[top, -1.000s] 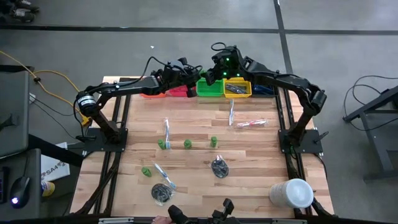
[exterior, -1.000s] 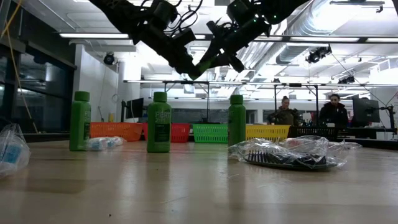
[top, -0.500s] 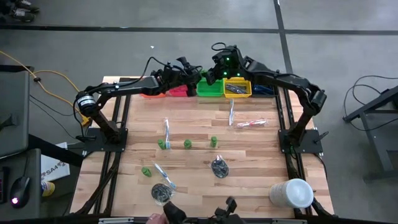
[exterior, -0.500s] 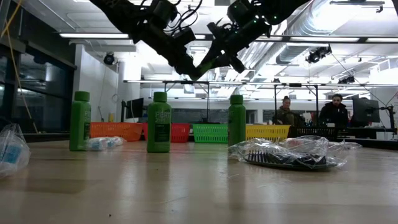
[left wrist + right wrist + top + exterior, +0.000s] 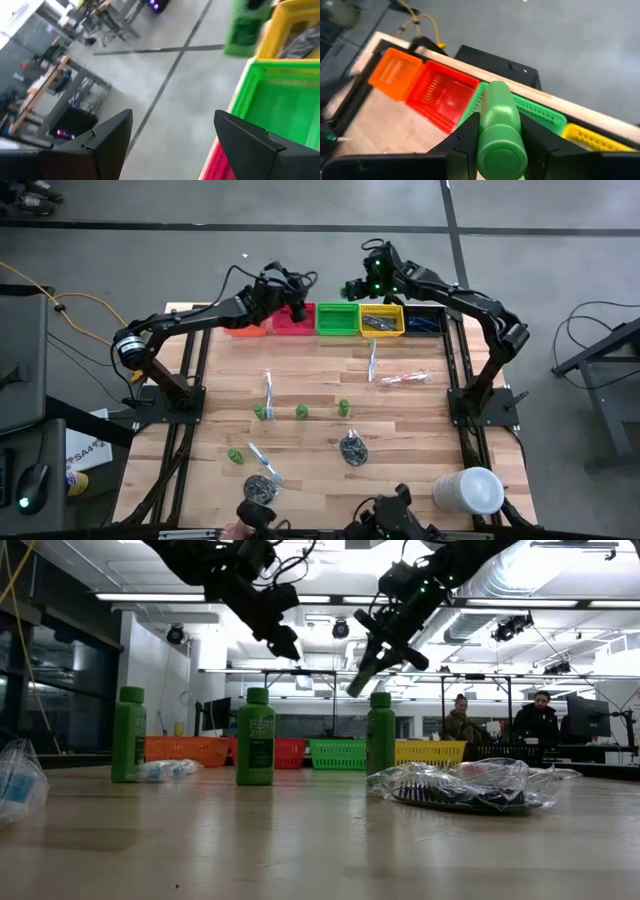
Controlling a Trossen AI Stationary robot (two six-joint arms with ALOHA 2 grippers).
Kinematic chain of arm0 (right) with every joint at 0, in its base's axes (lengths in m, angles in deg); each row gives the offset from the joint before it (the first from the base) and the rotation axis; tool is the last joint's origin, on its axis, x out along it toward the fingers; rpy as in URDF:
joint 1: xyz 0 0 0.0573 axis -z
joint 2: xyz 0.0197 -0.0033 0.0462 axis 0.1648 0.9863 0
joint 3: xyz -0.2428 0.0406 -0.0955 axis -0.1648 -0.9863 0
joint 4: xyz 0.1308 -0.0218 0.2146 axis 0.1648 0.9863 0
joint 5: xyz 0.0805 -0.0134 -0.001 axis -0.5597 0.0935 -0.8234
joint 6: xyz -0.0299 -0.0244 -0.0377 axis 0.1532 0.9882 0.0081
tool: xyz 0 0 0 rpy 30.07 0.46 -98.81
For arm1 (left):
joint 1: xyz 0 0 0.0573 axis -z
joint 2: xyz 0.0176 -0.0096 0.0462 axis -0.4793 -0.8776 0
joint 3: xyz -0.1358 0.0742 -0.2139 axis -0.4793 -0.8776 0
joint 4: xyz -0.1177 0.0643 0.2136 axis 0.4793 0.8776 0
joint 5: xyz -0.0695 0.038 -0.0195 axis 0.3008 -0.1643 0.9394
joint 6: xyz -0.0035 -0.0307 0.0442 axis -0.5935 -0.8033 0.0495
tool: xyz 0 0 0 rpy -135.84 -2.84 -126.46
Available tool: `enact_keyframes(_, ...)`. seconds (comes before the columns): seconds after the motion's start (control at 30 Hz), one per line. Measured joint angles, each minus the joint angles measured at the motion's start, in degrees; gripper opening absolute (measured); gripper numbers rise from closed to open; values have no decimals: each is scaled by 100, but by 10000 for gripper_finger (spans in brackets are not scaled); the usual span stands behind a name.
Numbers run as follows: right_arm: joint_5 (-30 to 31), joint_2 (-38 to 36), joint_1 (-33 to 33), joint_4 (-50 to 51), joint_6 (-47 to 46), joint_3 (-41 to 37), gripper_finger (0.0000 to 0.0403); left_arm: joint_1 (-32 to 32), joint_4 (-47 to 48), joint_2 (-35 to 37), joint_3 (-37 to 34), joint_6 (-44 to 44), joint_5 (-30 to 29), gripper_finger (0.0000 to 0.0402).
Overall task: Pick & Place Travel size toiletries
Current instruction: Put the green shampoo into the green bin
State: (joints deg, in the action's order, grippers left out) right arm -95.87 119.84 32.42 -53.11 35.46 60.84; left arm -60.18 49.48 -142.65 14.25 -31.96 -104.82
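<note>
My right gripper [image 5: 353, 288] hovers high at the table's far edge, over the green bin [image 5: 338, 320], shut on a stubby green bottle [image 5: 497, 120]. My left gripper [image 5: 299, 304] hangs open and empty above the red bin [image 5: 292, 321]; its fingers stand wide apart in the left wrist view [image 5: 172, 145]. Three green bottles [image 5: 301, 412] stand upright in a row at mid-table, and one more [image 5: 236, 455] stands at the near left. Wrapped toothbrushes [image 5: 268, 390] [image 5: 372, 360] and dark round bundles [image 5: 352, 448] [image 5: 260, 492] lie on the wood. My right gripper pinches the green bottle between its two fingers [image 5: 466, 140], on the bottle's sides just beyond its cap end [image 5: 501, 156]. The fingers lie along the bottle, whose cap faces the wrist and whose base points away. The bottle is lifted clear, high above the bins.
Orange [image 5: 247, 328], red, green, yellow [image 5: 382, 322] and black [image 5: 425, 323] bins line the far edge; the yellow one holds dark items. A large white cylinder [image 5: 470, 490] stands at the near right corner. A person's hand [image 5: 232, 532] shows at the near edge. People stand beyond the table [image 5: 460, 725].
The two grippers, close together over the green bin a second ago, have drawn apart. My left gripper has gone toward the table's left, to above the red bin. My right gripper has swung toward the table's right and far edge with the bottle.
</note>
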Motion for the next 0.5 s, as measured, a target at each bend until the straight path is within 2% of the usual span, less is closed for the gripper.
enact_keyframes(0.13, -101, 2, -1, 190, -116, 59, 93, -174, 58, 106, 0, -88, -9, 280)
enact_keyframes(0.3, 371, 127, -170, 409, 130, 639, 93, -430, 61, 267, 0, -106, -3, 280)
enact_keyframes(0.4, 634, 442, -197, 968, 226, 1132, 93, -554, 60, 372, 0, -106, -5, 280)
enact_keyframes(0.5, 637, 914, -229, 1566, 295, 1700, 92, -658, 67, 461, 0, -142, 2, 280)
